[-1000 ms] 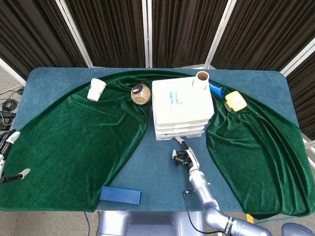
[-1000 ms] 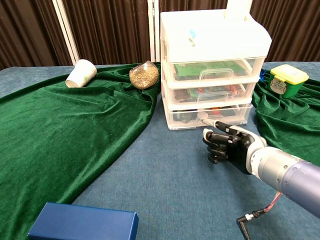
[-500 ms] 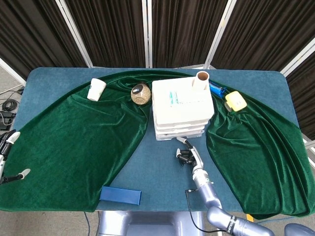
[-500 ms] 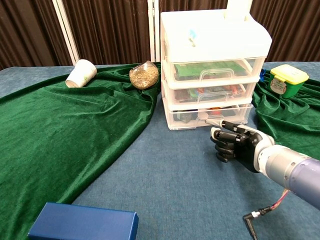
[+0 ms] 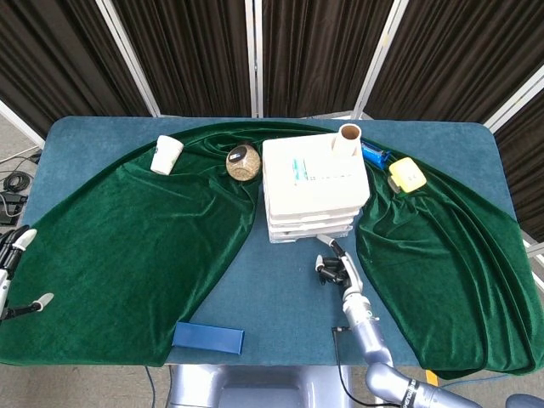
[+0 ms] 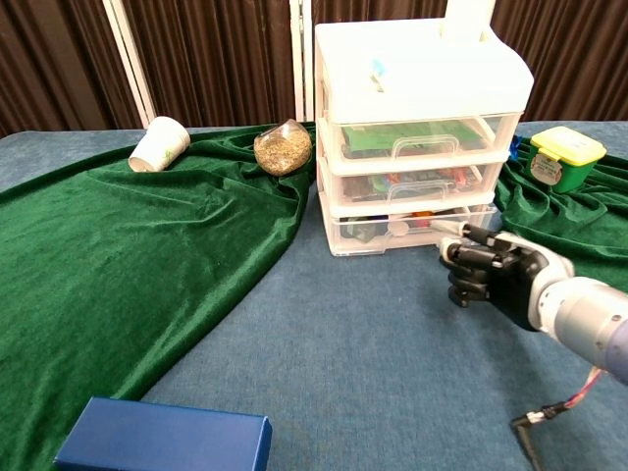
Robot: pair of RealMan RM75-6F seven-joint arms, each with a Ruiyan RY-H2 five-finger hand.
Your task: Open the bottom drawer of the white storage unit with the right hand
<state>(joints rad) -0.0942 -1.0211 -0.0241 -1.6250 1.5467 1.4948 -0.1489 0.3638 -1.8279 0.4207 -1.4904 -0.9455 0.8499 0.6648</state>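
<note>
Bottom drawer (image 6: 410,229) of the white storage unit (image 6: 417,128) sits slightly open at worktop level, near the middle of the worktop (image 6: 324,353) between two folds of green velvet cloth (image 6: 128,255). It looks like thin clear plastic, light and a little flexible, so it should slide easily, though the whole unit may creep forward if pulled sharply. The best hold is probably the moulded handle at the centre of the drawer front, hooked from below. The right hand (image 6: 491,280) hovers just in front of the drawer's right end, fingers (image 6: 461,278) curled together on nothing, one fingertip reaching toward the drawer front; contact cannot be judged. The left hand (image 5: 13,272) shows only at the far edge, and it is open and empty. The unit has three drawers, and two hands are visible.
</note>
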